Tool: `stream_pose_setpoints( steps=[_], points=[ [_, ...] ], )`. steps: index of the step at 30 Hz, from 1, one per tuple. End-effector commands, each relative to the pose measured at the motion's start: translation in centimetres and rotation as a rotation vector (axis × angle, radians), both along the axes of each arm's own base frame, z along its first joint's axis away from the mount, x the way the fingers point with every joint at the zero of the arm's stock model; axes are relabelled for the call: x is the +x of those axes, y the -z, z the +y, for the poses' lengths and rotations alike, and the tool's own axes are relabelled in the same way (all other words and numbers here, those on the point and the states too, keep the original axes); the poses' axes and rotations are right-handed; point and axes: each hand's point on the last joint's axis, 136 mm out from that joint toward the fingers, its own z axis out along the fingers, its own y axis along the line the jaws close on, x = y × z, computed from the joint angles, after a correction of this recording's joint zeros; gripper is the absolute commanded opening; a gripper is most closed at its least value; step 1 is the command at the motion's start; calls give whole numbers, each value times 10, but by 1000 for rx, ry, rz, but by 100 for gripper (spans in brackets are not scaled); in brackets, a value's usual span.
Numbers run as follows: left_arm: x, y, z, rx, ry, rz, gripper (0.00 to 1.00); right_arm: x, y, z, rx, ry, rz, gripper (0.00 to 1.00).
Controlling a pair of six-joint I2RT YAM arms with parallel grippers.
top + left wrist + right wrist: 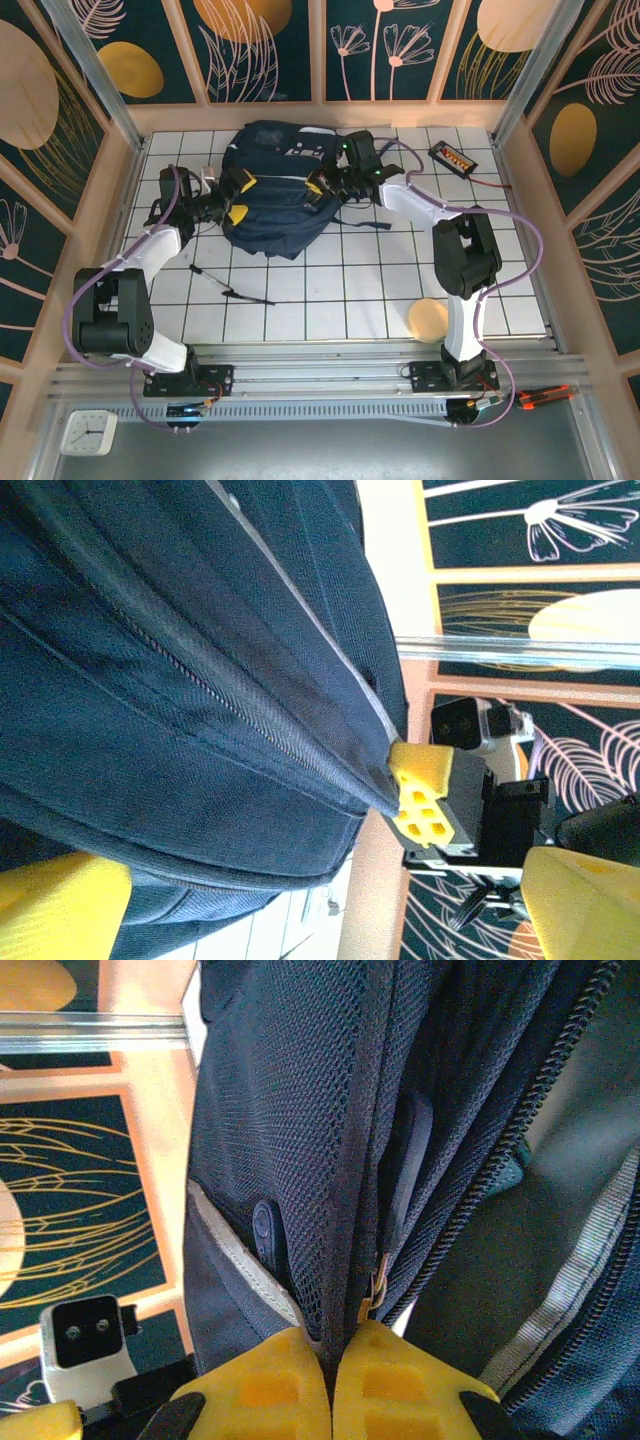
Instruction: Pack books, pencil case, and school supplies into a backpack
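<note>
Because the backpack (275,205), lying upper centre of the top view, is soft and floppy, it will likely sag unless gripped at a seam. The right gripper (335,1350) pinches its fabric beside the zip (462,1185). The left gripper (241,198) stands spread at its left side. Open tiled table (400,270) lies below, and the back wall (320,112) is close above.

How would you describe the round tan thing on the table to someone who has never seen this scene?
Look at the white tiled table, along its near edge, by the foot of the right arm. Just left of that arm in the top view lies the tan disc. It alone is round and pale; the backpack and the thin pen are dark.
</note>
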Motion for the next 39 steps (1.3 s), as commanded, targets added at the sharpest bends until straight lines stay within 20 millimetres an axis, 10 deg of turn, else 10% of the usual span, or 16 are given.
stream_pose_setpoints(
  steps=[1, 20, 24, 27, 36, 39],
  points=[
    [-5, -11, -21, -60, 52, -24, 99, 6, -91, 15, 157, 1, -170, 0],
    [-12, 11, -57, -147, 106, 60, 47, -10, -91, 48, 132, 0, -130, 0],
    [-13, 15, -58, -146, 117, 67, 52, -12, -89, 54, 128, 6, -119, 0],
    [-16, 21, -56, -132, 103, 79, 98, -13, -89, 59, 130, 0, -116, 0],
    [-16, 42, -49, -186, 9, 148, 98, -20, -94, 72, 133, -25, -116, 0],
    [-12, 42, -48, -192, -8, 144, 77, -24, -95, 74, 133, -32, -115, 0]
  ],
)
